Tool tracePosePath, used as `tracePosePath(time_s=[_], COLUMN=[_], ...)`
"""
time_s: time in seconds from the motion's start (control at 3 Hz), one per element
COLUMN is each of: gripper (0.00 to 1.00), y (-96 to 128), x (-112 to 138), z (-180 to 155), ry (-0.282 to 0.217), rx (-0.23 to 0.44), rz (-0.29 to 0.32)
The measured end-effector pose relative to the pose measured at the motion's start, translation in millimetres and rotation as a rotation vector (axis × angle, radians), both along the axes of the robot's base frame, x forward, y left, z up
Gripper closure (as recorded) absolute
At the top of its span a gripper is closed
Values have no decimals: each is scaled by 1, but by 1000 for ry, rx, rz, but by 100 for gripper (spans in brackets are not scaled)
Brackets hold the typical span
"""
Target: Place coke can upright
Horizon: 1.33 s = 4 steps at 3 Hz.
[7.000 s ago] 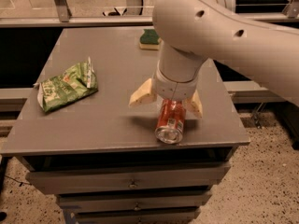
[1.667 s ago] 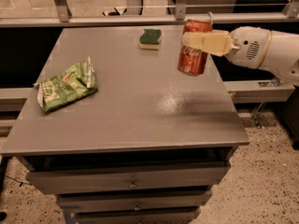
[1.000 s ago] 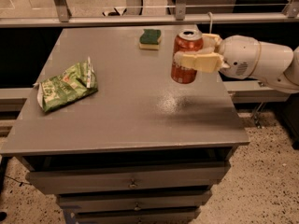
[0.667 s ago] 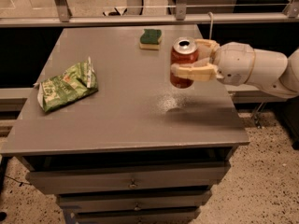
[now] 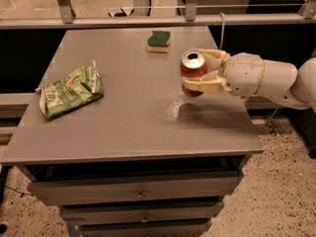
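The coke can (image 5: 193, 72), red with a silver top, stands upright in my gripper (image 5: 201, 71) over the right part of the grey table (image 5: 123, 127). The cream fingers (image 5: 203, 87) close around the can's sides from the right. The can's base hangs clear above the tabletop; it does not touch. My white arm (image 5: 266, 80) reaches in from the right edge.
A green crumpled chip bag (image 5: 69, 91) lies at the table's left. A green-and-yellow sponge (image 5: 159, 40) sits at the far edge. A metal rail runs behind the table. Drawers are below the front edge.
The gripper has carried the can up and back from near the front of the table, turning it upright. Seven seconds ago the can lay on its side near the front.
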<state>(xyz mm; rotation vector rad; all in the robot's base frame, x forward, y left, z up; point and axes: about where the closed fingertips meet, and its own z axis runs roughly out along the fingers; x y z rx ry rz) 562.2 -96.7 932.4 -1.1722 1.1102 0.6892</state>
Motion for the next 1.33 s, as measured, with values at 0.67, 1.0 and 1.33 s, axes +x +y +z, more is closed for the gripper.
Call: tracePosePath(time_s=[0.67,1.0,1.33], gripper=[100,84,61], y=[-1,-3,-6], x=[11,15,16], z=[-12,-18,-23], ry=[124,180,211], rx=[13,27,52], rz=[-14,-25,-23])
